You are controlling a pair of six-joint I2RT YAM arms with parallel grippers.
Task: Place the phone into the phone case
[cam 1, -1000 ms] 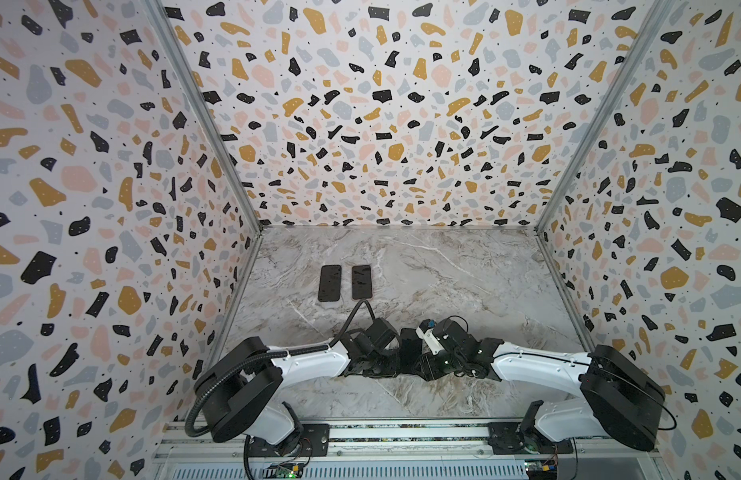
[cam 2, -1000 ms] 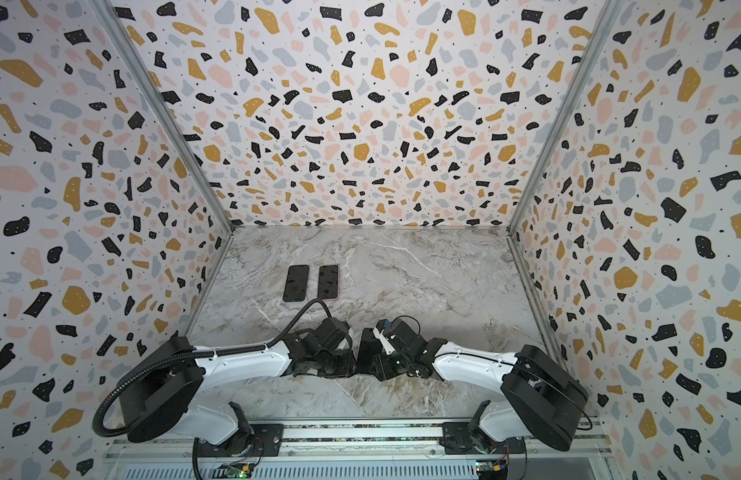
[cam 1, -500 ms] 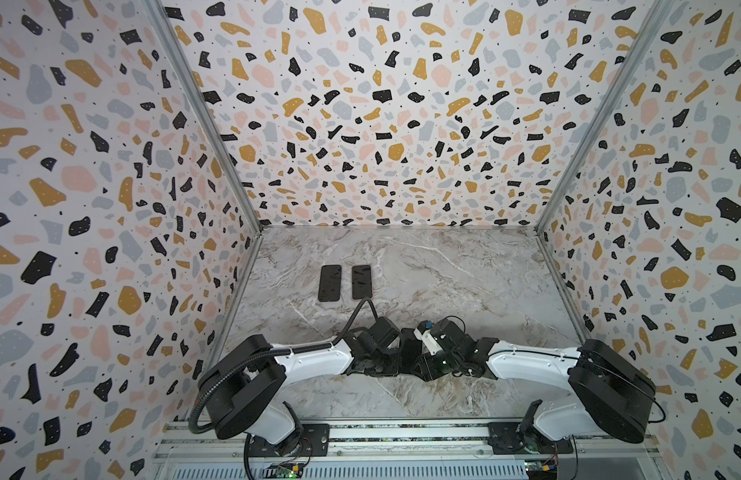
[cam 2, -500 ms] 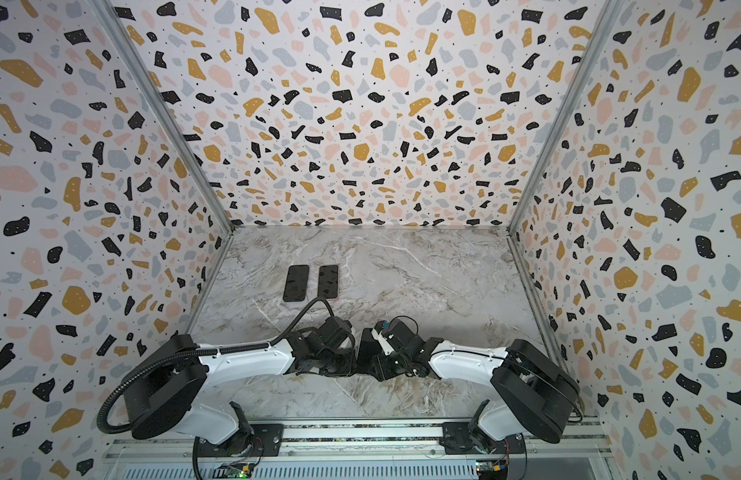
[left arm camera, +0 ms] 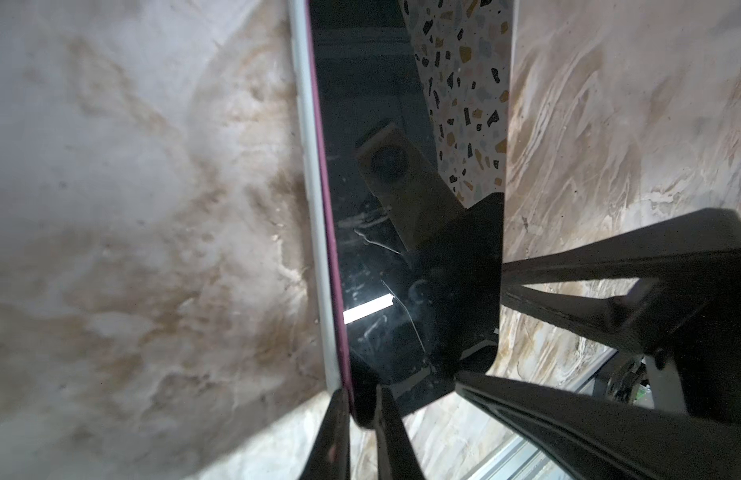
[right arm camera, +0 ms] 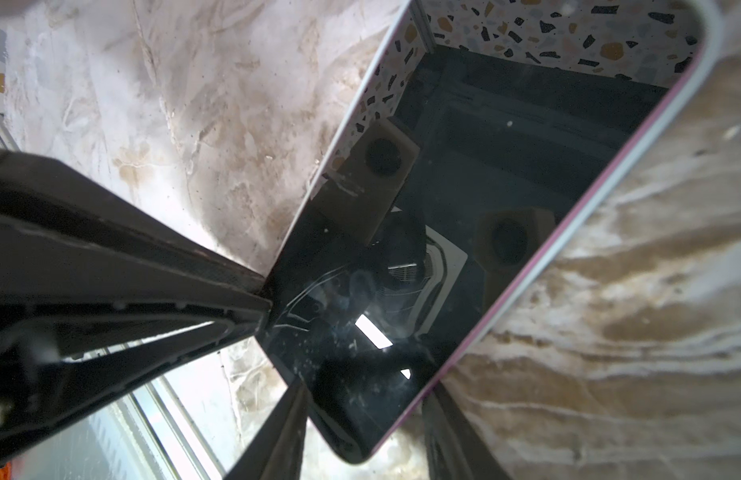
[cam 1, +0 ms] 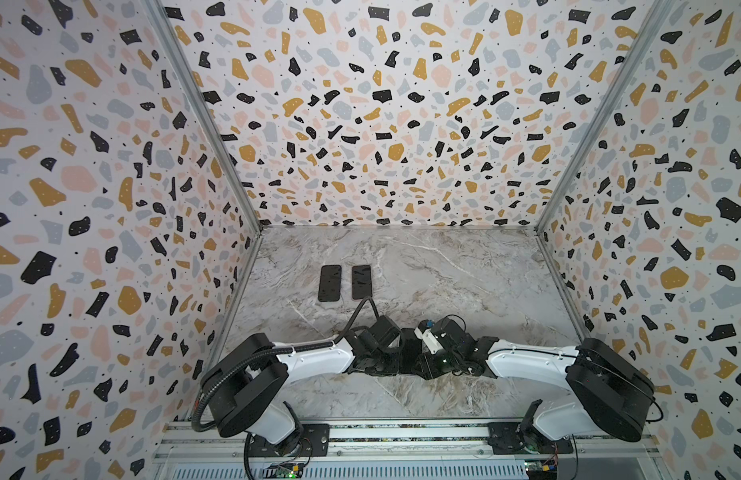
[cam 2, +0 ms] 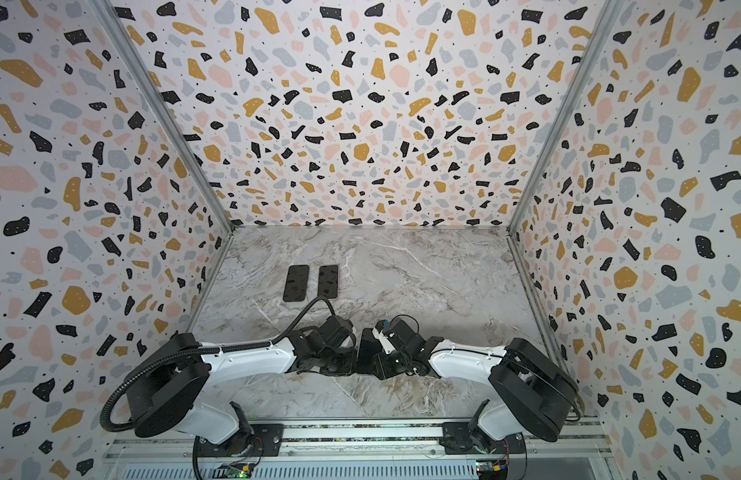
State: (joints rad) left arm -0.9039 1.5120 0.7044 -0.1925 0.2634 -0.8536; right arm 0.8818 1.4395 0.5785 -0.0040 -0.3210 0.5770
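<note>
Showing the desk in both top views and both wrist views, read left to right.

Near the left edge, about midway between the front and rear edges, a dark slab and a second dark slab lie flat, side by side but apart. Whether they are phones or cases cannot be told. Neither has moved in the last second.

Left claw: its jaws have drawn together in that second. They now pinch the front-left corner of the phone.

The phone lies flat, screen up, a little behind the middle of the front edge. A pale case wall runs touching outside the phone's pink rim along both long sides, where these show. The phone is therefore judged seated there. Its front corners show between the fingers.

Right claw: its jaws stand apart, straddling the phone's front-right corner, and have narrowed slightly. Whether they press it cannot be told.

Both arms have nearly kept their place, their elbows shifting a little inward.

Meaning: the task is judged to be at its last step, pressing the front end home, with release still to come.
</note>
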